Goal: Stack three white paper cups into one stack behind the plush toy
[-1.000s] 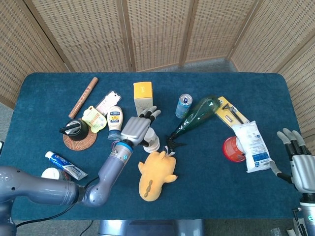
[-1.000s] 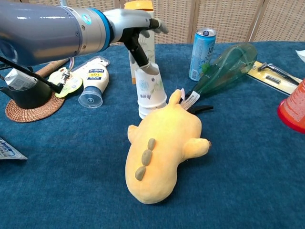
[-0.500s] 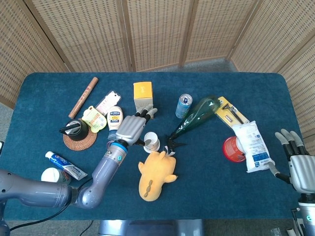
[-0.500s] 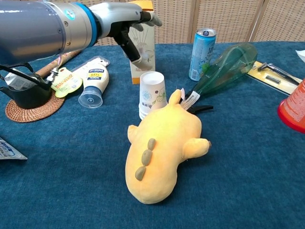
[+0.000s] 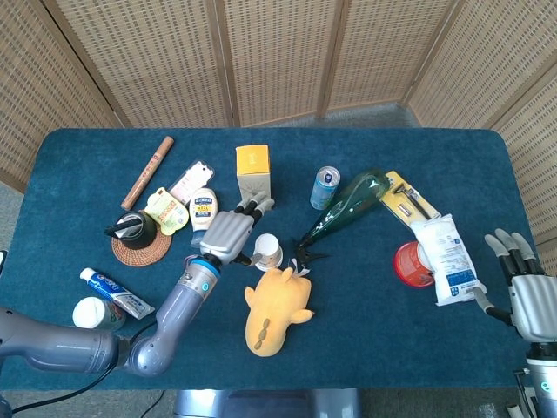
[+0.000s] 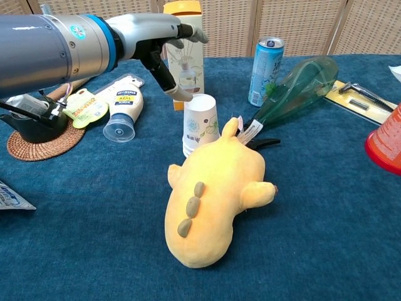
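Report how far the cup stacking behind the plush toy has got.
Done: the cup stack stands upright behind the plush toy; the cup count is unclear. In hand: nothing. The left hand hovers open beside the stack; the right hand waits at the table edge. Left: probably only retreating.

The plush toy (image 6: pixel 216 200) covers the foot of the paper cups (image 6: pixel 200 125), so their number stays unclear. The red cup (image 6: pixel 385 143) is cut by the chest view's right edge. The head view's lower edge crops the right robot hand (image 5: pixel 529 292) at the wrist.
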Robot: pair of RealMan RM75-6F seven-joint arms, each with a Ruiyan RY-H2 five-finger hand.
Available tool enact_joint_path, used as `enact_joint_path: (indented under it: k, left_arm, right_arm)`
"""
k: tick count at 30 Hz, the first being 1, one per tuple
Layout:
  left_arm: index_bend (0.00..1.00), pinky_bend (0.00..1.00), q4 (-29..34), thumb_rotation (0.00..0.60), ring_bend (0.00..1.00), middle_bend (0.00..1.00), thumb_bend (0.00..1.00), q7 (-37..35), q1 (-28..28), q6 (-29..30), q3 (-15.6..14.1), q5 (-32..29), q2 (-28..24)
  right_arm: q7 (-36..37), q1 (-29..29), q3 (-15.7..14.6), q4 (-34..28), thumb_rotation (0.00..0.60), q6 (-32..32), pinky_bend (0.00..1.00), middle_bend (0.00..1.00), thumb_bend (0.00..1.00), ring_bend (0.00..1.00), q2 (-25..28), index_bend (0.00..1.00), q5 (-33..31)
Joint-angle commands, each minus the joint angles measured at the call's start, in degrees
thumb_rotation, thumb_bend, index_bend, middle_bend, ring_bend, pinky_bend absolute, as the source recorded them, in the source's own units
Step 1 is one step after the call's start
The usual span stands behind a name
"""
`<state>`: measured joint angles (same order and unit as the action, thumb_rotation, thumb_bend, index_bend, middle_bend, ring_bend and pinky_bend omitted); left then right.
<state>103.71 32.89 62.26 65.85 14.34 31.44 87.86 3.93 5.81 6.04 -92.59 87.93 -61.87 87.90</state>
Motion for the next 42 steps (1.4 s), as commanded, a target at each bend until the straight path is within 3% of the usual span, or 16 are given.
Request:
enact_joint_path:
  k: [1, 14, 29, 36, 42]
  left_arm:
    - [0.0, 0.42, -0.47, 0.6, 0.0, 0.0, 0.29, 0.61, -0.51, 1.42, -0.63, 2.02, 0.46]
    - [0.0, 0.42, -7.53, 0.6, 0.0, 0.0, 0.29, 3.78, -0.52, 3.08, -1.37, 6.47, 7.37]
    - [0.0, 0.42, -9.28, 0.6, 0.0, 0.0, 0.29, 7.93, -0.98, 2.18, -0.58, 3.98, 9.32]
    - [0.0, 0.42, -7.14, 0.6, 0.0, 0.0, 0.29, 6.38, -1.95, 2.49, 1.08, 5.42, 8.25]
    - [0.0, 0.41, 0.63, 0.6, 0.0, 0.0, 0.29, 4.61, -3.61, 1.81, 2.73, 5.32, 2.99]
  right_arm:
    - [-0.19, -0.01, -0.07, -0.12, 0.6, 0.05, 0.37, 0.0, 0.34, 0.0, -0.05, 0.1, 0.13]
    - [0.32, -0.02, 0.06, 0.08, 0.6, -0.04, 0.37, 0.0, 0.33, 0.0, -0.01, 0.1, -0.27]
    - [0.47, -0.07, 0.05, -0.24, 0.6, -0.04, 0.36, 0.0, 0.34, 0.0, 0.17, 0.1, -0.32]
    - [0.41, -0.01, -0.01, -0.06, 0.6, -0.25, 0.37, 0.0, 0.34, 0.0, 0.1, 0.1, -0.36]
    - [0.04, 0.05, -0.21, 0.01, 0.6, -0.35, 0.36, 0.0, 0.34, 0.0, -0.08, 0.1, -0.06]
